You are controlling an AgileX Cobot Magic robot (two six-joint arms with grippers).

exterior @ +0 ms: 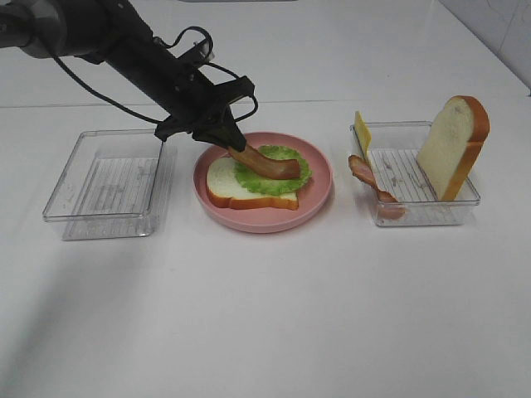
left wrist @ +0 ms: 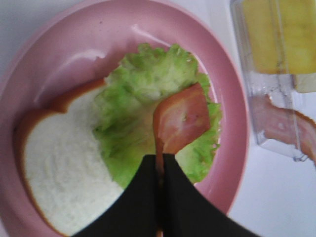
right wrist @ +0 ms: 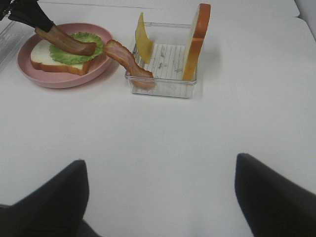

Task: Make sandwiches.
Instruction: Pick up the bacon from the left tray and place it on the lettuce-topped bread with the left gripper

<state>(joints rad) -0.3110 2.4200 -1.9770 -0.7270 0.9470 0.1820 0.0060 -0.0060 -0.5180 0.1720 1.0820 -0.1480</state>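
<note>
On the pink plate (exterior: 315, 195) lies a white bread slice (exterior: 224, 184) with green lettuce (exterior: 286, 178) on it. My left gripper (exterior: 226, 143) is shut on a reddish-brown bacon strip (exterior: 267, 162) and holds it slanting, its free end on the lettuce. The left wrist view shows the pads (left wrist: 148, 187) pinching the bacon (left wrist: 181, 118) above the lettuce (left wrist: 143, 113). In the clear tray (exterior: 415, 211) at the right, a second bacon strip (exterior: 369, 184) hangs over the wall, a yellow cheese slice (exterior: 362, 133) leans, and a bread slice (exterior: 452, 145) stands upright. My right gripper (right wrist: 158, 197) is open and empty, well back from the tray (right wrist: 163, 86).
An empty clear tray (exterior: 108, 182) stands left of the plate. The left arm and its cables (exterior: 108, 37) reach in from the back left. The white table (exterior: 265, 315) stretches bare toward the front.
</note>
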